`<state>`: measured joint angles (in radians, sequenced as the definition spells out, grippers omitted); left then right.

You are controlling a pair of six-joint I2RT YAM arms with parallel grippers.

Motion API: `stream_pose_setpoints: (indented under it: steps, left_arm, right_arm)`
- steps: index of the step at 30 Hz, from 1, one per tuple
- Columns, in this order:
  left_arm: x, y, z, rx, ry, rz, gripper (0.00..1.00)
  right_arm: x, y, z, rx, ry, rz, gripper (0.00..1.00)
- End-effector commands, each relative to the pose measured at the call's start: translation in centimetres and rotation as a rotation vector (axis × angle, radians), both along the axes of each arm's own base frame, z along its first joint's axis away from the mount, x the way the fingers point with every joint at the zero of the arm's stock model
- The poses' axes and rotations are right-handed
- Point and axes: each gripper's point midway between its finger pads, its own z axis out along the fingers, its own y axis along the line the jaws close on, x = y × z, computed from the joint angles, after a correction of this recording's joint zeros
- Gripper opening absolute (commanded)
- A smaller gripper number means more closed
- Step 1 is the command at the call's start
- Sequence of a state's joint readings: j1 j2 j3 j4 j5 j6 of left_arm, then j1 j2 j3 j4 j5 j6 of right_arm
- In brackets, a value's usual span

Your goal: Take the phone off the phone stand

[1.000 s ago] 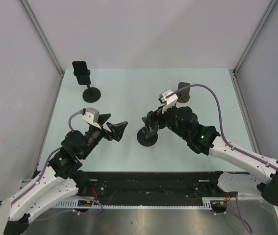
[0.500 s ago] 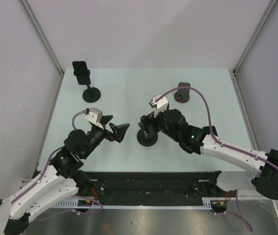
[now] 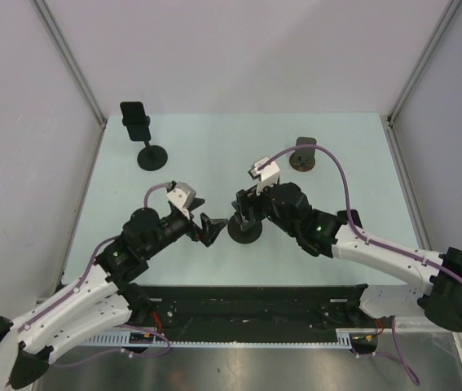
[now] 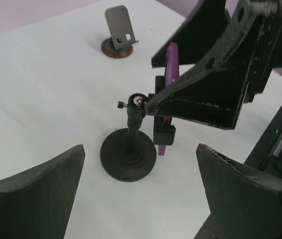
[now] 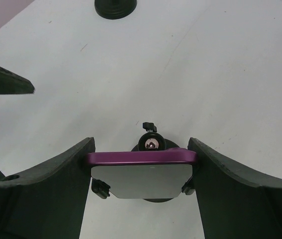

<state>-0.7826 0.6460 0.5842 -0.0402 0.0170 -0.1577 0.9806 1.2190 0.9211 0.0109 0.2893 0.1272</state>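
My right claw (image 5: 141, 151) is pinching the phone (image 5: 141, 158), still sitting in the stand (image 4: 129, 162); my left claw (image 4: 140, 152), wide open, is moving in toward the stand's base, likely bracing it.

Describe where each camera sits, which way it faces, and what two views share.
Top external: fixed above and behind the bases, looking down on the table; both arms show, with left gripper and right gripper.
Left wrist: on the left arm, facing the phone stand side-on; left fingers frame it.
Right wrist: above the purple phone, looking down; right fingers flank it.
Shared: both wrist views show that phone and stand.
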Motion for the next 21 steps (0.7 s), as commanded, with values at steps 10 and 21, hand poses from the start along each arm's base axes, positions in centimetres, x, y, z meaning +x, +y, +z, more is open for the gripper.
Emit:
stream_pose_setpoints:
  steps: [10, 21]
  left_arm:
    - [0.5, -3.5, -1.8, 0.088, -0.100, -0.175, 0.97]
    - [2.3, -5.8, -3.8, 0.068, -0.042, -0.182, 0.83]
  right_arm:
    - [0.1, -0.2, 1.9, 0.066, -0.038, -0.021, 0.00]
    - [0.1, -0.2, 2.3, 0.084, -0.041, -0.031, 0.00]
